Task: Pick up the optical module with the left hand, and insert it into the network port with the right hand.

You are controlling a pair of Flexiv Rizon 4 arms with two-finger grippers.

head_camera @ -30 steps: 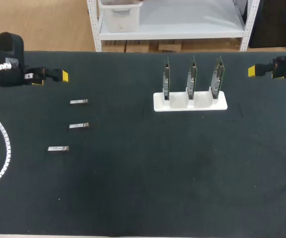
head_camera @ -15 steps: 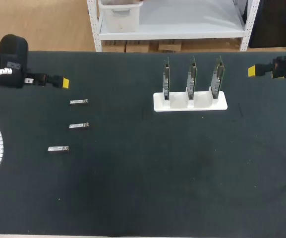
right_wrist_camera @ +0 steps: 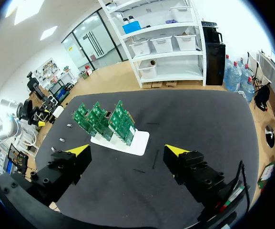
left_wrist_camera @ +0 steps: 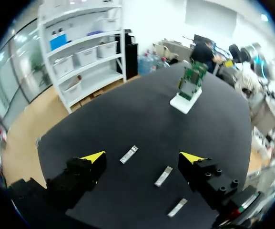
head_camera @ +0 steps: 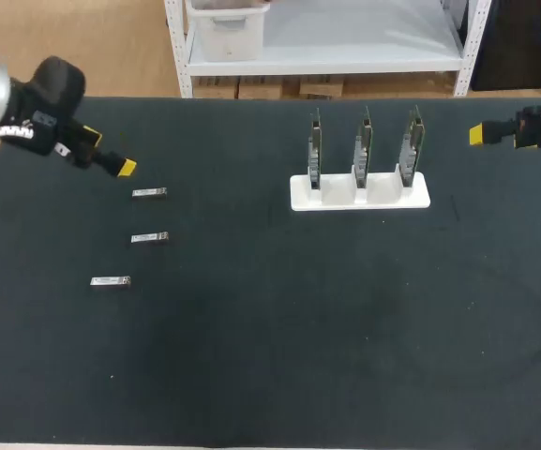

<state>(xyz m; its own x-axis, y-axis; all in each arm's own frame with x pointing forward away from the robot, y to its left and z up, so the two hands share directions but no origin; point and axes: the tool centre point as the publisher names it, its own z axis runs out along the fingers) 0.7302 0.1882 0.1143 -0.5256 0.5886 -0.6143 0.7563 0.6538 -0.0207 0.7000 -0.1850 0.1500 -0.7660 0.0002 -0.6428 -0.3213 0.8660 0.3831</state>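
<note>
Our left gripper [left_wrist_camera: 143, 157] has swung in from the left and now hovers, fingers wide apart, near the closest small silvery metal optical module [head_camera: 148, 192], so the pick-up is only starting. That slim bar lies flat and untouched on the black table [head_camera: 251, 356], well apart from the green network cards [head_camera: 364, 141] in their white holder [head_camera: 359, 192]. Our right gripper [right_wrist_camera: 127, 150] waits, fingers spread.

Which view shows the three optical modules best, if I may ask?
The left wrist view: the optical modules lie nearest and largest. The head view shows them small; the right wrist view, only as distant specks.
</note>
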